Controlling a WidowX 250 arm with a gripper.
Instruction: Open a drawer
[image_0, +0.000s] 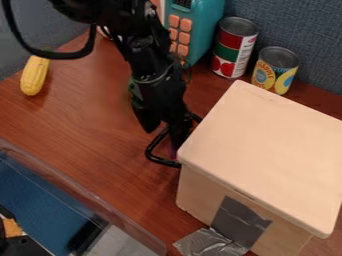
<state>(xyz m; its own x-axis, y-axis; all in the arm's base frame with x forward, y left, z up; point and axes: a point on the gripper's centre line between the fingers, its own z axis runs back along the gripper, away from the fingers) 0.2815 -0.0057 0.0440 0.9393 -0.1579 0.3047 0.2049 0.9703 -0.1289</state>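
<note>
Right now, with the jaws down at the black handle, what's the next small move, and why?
I'd ease the jaws slightly away from the box, as a test pull. One side of them looks to sit within the loop of the black handle, between its bar and the box, so it could hook the bar; how deep, I can't tell.

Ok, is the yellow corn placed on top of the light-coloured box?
No, the yellow corn lies on the brown table, well apart from the light-coloured box.
</note>
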